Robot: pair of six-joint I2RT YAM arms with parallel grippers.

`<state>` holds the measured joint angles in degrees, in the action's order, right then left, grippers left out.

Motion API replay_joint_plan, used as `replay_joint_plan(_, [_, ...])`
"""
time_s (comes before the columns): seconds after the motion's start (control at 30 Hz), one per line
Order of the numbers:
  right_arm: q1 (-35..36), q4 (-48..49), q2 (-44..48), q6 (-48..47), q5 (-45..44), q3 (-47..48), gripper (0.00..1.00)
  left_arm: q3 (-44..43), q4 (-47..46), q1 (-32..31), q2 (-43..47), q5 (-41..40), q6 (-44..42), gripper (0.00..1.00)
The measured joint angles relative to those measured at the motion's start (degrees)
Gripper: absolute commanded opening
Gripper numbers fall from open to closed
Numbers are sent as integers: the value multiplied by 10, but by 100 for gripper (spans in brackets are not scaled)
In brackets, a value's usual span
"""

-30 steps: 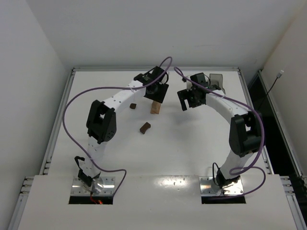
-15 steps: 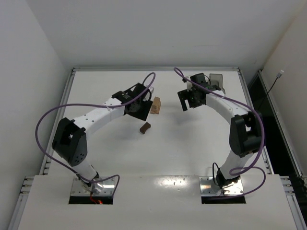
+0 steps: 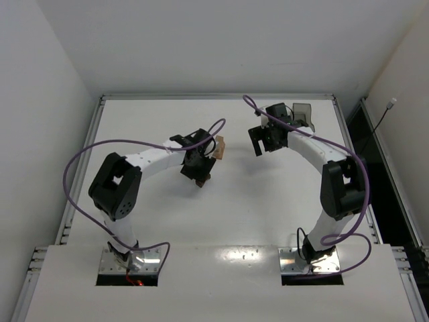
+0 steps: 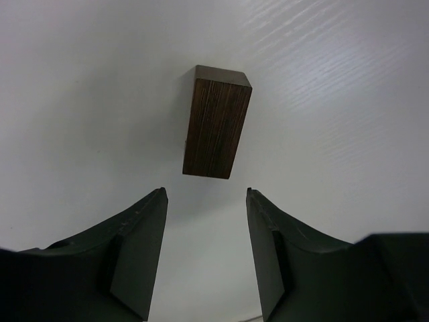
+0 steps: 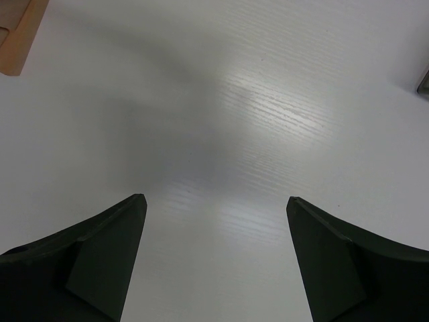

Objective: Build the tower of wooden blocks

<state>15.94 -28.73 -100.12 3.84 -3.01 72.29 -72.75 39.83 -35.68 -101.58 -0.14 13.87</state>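
A dark brown wood block (image 4: 216,131) lies flat on the white table, just ahead of my left gripper (image 4: 204,198). That gripper is open, its tips short of the block's near end, with nothing between them. From above, the left gripper (image 3: 198,170) hovers over this block (image 3: 204,179). The tower (image 3: 218,147), a small light tan stack, stands just beyond it, and its edge shows in the right wrist view as a tan block (image 5: 17,33). My right gripper (image 3: 260,146) hangs wide open and empty to the right of the tower; it shows as the right gripper (image 5: 216,201) over bare table.
A translucent grey tray (image 3: 305,114) sits at the back right behind the right arm. Purple cables loop over both arms. A raised rail (image 3: 100,107) borders the table.
The left arm swung away from the tan stack toward the near side and now sits over the dark brown block, its jaws narrower. The right arm has not moved.
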Motion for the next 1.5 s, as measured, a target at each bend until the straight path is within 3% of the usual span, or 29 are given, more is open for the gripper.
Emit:
replay_joint_plan(0.3, [0, 0, 0, 0, 0, -4, 83, -40, 4, -4, -63, 8, -3, 54])
replay_joint_plan(0.97, [-1, 0, 0, 0, 0, -4, 83, -72, 2, -4, -101, 8, -12, 54])
replay_joint_plan(1.5, [-1, 0, 0, 0, 0, -4, 83, -72, -3, -4, -122, 8, -12, 33])
